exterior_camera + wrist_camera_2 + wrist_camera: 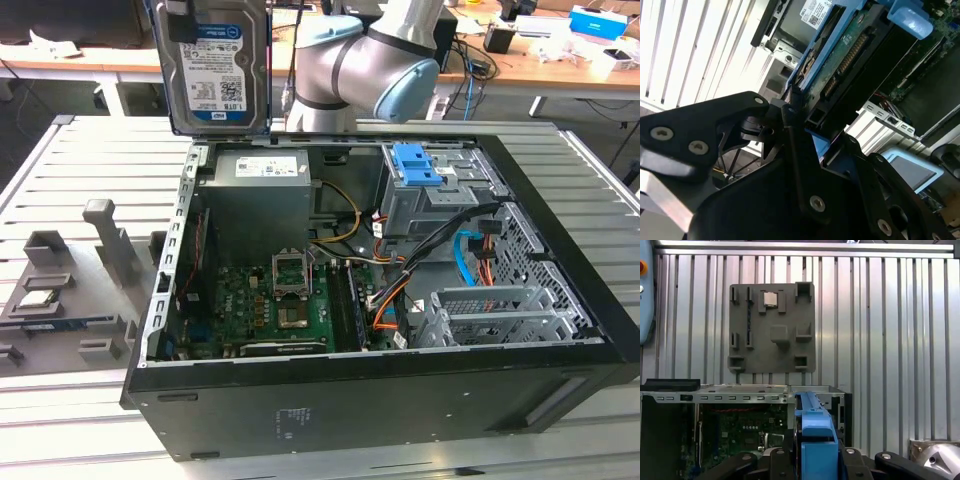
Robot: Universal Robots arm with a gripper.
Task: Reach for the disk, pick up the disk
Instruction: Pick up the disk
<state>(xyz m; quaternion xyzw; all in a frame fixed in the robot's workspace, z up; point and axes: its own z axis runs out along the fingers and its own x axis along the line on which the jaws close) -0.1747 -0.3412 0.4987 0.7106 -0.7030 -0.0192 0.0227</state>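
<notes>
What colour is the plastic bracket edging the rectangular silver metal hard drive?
Blue; the bracket on the disk shows best in the first wrist view.

Pale slatted metal table [90,170], cluttered wooden desks [70,58] and dangling cables [470,75] along the far side.

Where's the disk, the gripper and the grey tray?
disk [215,70]: exterior view, on its label.
gripper [816,452]: first wrist view, midway between the fingertips clamped on the disk's edge.
grey tray [790,315]: first wrist view, on a bare flat patch.
</notes>
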